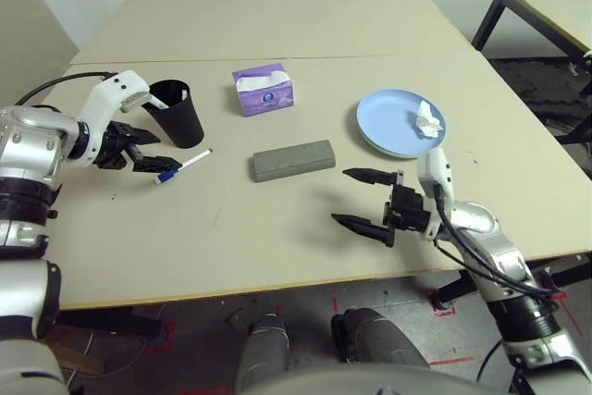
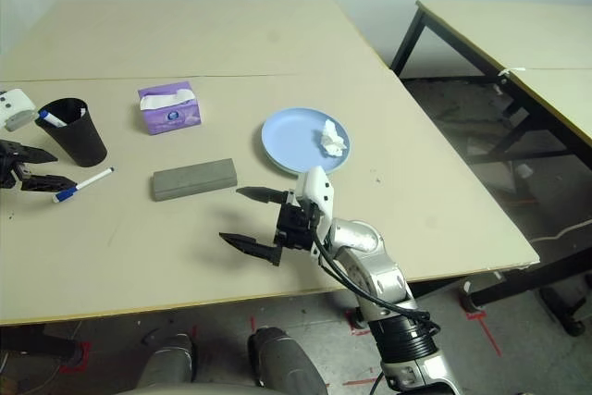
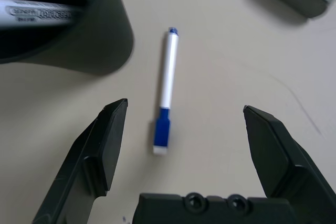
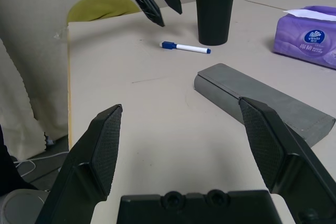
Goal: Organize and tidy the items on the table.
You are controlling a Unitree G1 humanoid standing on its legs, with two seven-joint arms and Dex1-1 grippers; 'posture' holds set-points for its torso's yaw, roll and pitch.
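Head camera, left eye: the beige table has a straight seam running across it. The left gripper hangs over the table's left side, jaws apart, nothing between them. A white marker with a blue cap lies flat just beside its fingertips, blue end toward the gripper. The fingertips are not touching it. A black cup stands upright just behind the marker. A purple tissue box sits further back, near the seam. The grey glasses case lies closed in the middle of the table. To the right is a light-blue plate with a crumpled white tissue on its right part (a paler rim peeks out under the plate's near edge). The right gripper hovers near the front edge, jaws wide apart, empty, pointing left toward the case.

Right eye: same layout. A second marker stands inside the cup, blue tip up.

Left wrist: both black fingers are spread wide, with the marker lying on the table between them, touching neither. The cup's wall is close beside it, a case corner beyond.

Right wrist: fingers are spread, nothing held. The case lies ahead, with the marker, cup and tissue box beyond it and the left gripper above the marker.
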